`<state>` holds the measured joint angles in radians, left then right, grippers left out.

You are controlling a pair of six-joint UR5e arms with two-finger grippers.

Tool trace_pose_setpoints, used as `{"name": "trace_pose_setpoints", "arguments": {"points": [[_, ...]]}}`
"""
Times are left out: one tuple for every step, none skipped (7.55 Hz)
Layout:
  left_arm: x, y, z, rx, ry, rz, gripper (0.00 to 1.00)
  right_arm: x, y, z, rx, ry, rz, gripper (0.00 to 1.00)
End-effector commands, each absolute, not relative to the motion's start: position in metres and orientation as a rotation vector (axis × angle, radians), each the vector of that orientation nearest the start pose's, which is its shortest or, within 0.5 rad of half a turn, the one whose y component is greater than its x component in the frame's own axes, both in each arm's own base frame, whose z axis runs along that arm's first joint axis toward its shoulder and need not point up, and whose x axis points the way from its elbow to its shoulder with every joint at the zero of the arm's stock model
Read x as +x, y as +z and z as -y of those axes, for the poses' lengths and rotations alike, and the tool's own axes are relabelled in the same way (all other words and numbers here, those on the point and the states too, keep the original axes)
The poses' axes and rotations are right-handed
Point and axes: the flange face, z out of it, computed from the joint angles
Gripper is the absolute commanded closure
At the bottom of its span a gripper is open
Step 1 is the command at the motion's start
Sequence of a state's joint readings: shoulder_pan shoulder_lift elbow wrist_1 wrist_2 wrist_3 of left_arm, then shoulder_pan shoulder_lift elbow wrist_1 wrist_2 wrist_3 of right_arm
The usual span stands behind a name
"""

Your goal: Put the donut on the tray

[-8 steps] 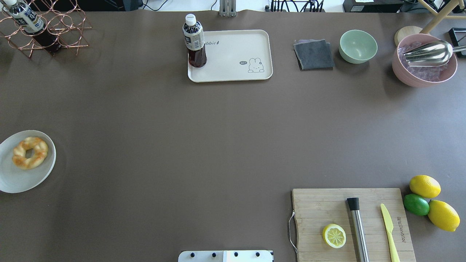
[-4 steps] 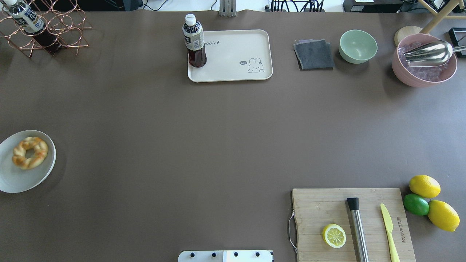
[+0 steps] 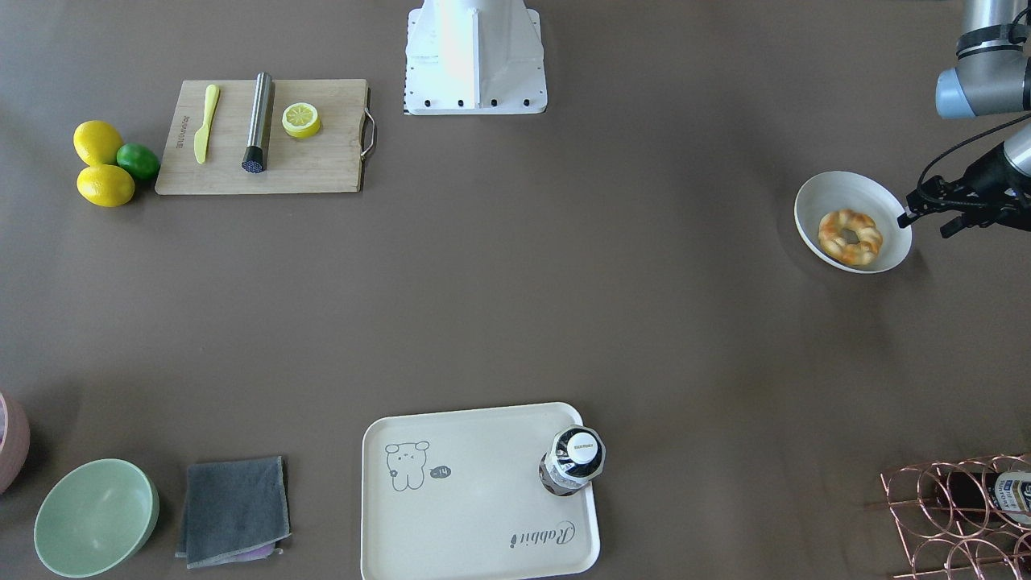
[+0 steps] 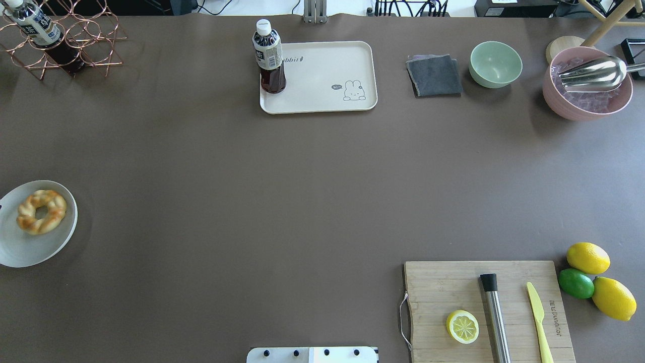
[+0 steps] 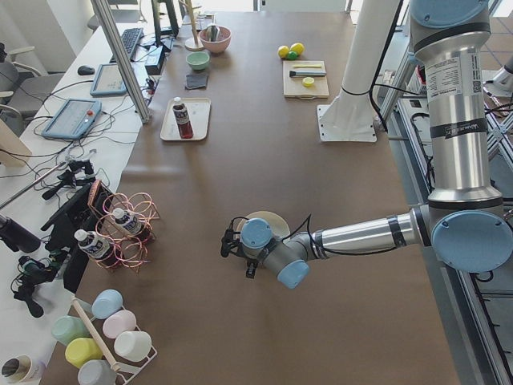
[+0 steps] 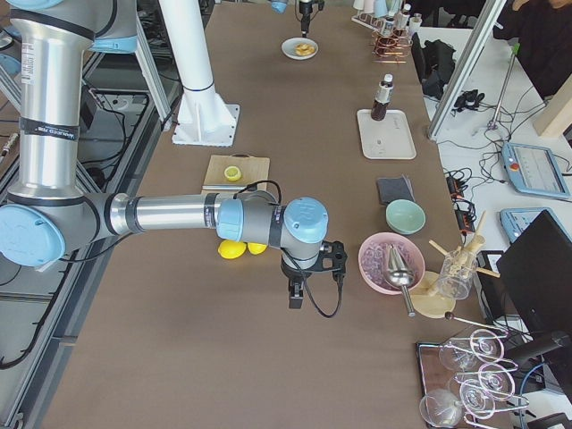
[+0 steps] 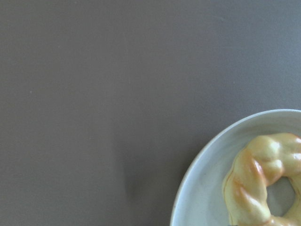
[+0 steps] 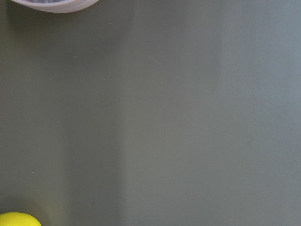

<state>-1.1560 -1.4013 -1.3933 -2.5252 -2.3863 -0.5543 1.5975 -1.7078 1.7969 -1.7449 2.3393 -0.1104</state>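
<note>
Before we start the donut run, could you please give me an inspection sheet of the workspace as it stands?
Surface: brown table mat, no spills seen.
Job's things: donut lies on a pale plate; the tray across the table carries an upright bottle at one corner.
Clutter: cutting board with lemon half, steel rod and yellow knife; lemons, lime, green bowl, grey cloth, pink bowl with scoop, copper rack.
Grippers: left claw by the plate's rim, appears open, empty; right claw over bare table, state unclear.
Cables: looped cable at the left wrist.
Surroundings: operator desk with tablets.
</note>
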Motion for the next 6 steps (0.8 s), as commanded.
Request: {"name": "trace_pose_setpoints", "arguments": {"points": [[0.122,0.710,0.411,0.140,0.136,-0.966,0.16,0.074,0.634,0.429,-0.038,-0.047,0.772,0.00],[0.127,0.710,0.413,0.147,0.141,-0.953,0.18,0.073,0.633,0.434,-0.037,-0.048,0.772,0.00],[0.134,0.710,0.413,0.149,0.154,-0.942,0.20,0.073,0.634,0.435,-0.037,-0.048,0.772,0.00],[0.137,0.707,0.416,0.153,0.160,-0.947,0.32,0.073,0.634,0.435,-0.039,-0.047,0.772,0.00],[0.137,0.707,0.416,0.155,0.161,-0.947,0.63,0.073,0.634,0.435,-0.040,-0.046,0.772,0.00],[0.136,0.707,0.415,0.160,0.163,-0.950,0.93,0.073,0.634,0.435,-0.040,-0.046,0.772,0.00]]}}
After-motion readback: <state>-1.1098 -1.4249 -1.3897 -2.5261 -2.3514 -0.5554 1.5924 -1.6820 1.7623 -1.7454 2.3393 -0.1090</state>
